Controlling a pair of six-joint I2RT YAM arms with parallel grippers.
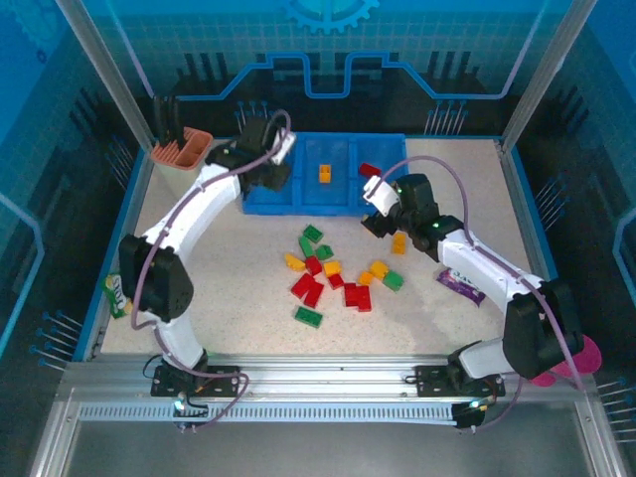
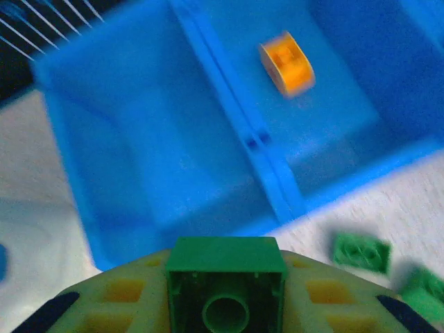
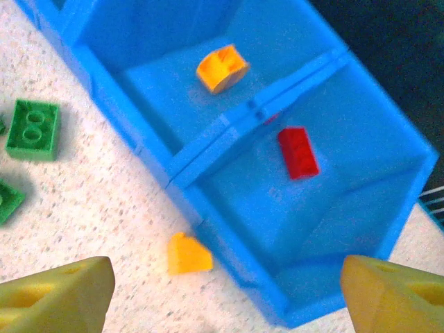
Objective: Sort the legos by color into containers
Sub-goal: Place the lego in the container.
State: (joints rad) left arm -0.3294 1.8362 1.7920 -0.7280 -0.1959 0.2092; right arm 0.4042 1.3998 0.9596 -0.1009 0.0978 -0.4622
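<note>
green brick [image 2: 225, 274] is up in the air, pinched in the left hand [image 1: 266, 171], whose jaws are closed down tight on its sides, hollow underside facing the wrist camera. it hangs right over the near wall of the blue tray [image 1: 298, 206], at the left compartment [image 2: 173, 152], and that compartment looks bare inside. so this is the drop-off step for a green one.

next door, the middle compartment holds an orange brick [image 2: 286, 64], and the right one holds a red brick [image 3: 298, 152]. colours are already spoken for, and green gets the left slot.

the call from here, as i read it: carry the brick a touch further over the wall so it clears the rim, then let go. release too early and it could land on the bench [image 1: 229, 298] beside the tray.

over on the other side, the right hand [image 1: 381, 211] stands wide open with nothing in it, poised by the tray's right front corner. a stray orange piece [image 3: 189, 254] lies on the bench just beside the tray wall below it, a likely next pick.

plenty left: the loose pile [image 1: 333, 273] of green, red and orange sits mid-bench, just in front of the tray.
</note>
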